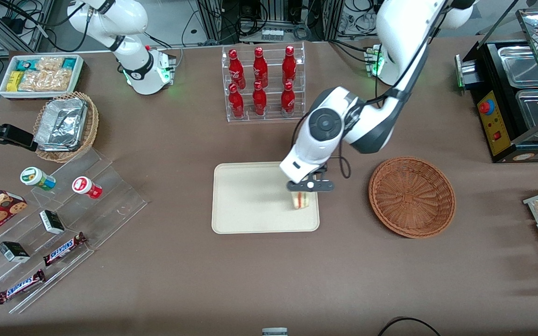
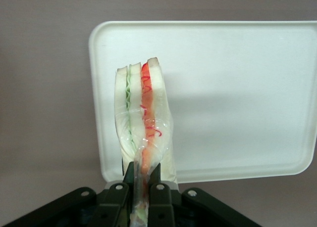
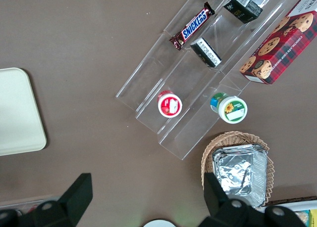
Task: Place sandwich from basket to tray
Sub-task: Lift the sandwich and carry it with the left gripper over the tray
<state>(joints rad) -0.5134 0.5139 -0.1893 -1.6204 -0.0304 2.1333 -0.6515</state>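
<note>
Sandwich (image 1: 302,200) status, front view: held in my pincer (image 1: 310,186) over the tray (image 1: 250,200), at the tray end nearest the basket (image 1: 412,196). The wedge hangs directly below the pincer, so no sideways offset remains between them; the relation that governs the coming move is vertical only, sandwich to tray surface. Whether its lowest edge touches the tray cannot be read from this view. The basket sits on the bench (image 1: 269,280) just beside the tray, toward my working arm's end, and holds nothing visible. A clear rack of red bottles (image 1: 262,84) stands farther from the front camera than the tray, well apart from my path.

Left wrist view: my pincer (image 2: 141,187) is clamped on the sandwich (image 2: 143,118), the fingers (image 2: 157,180) pinching its wrapped narrow end. The wedge's long axis runs straight out from the pincer, cut edge facing the camera, red and green layers visible. The sandwich overlaps one corner region of the tray (image 2: 237,88), close to the rim. Judgement: the step in hand is set-down; release so near the rim risks the wedge tipping onto the edge, so a small shift toward the tray's middle before opening would be prudent.

Right wrist view: only one end of the tray (image 3: 20,113), with two rounded corners, shows; the sandwich and pincer do not.
</note>
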